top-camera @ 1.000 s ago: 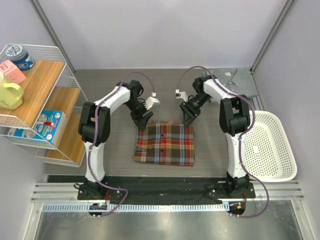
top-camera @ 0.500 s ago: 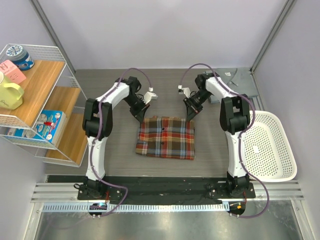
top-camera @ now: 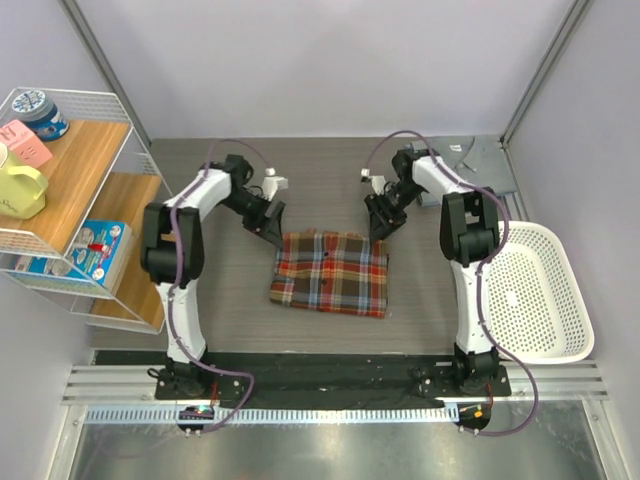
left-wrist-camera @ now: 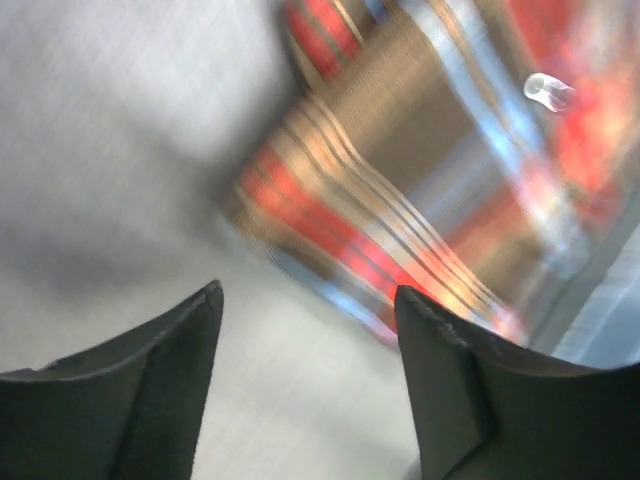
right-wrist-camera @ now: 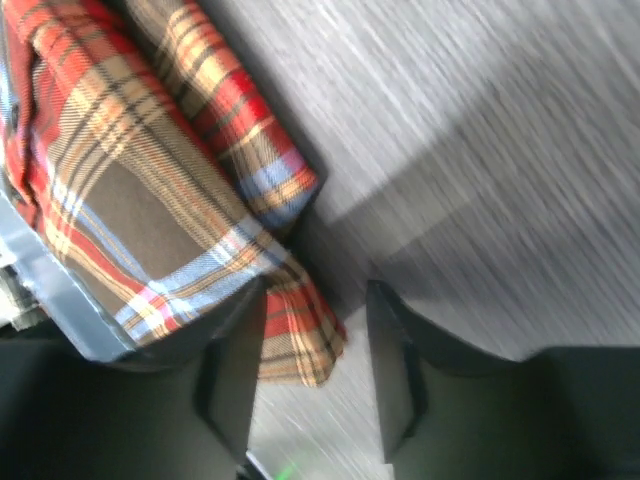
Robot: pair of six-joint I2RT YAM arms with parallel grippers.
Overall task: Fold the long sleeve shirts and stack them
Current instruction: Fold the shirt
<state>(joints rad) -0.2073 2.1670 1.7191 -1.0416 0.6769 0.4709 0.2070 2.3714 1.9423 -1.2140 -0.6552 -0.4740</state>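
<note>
Both hands have just let go of the plaid shirt and drawn back from its far edge. The left hand now sits off the shirt's 10 o'clock corner with its fingers apart and nothing between them. The right hand is at the 1 o'clock corner, fingers also apart, with a cloth tip lying loose below the gap. The plaid lies as a folded rectangle mid-bench, so this fold looks settled. The grey-blue shirt lies folded flat at the bench's 1 o'clock corner, probably already done.
</note>
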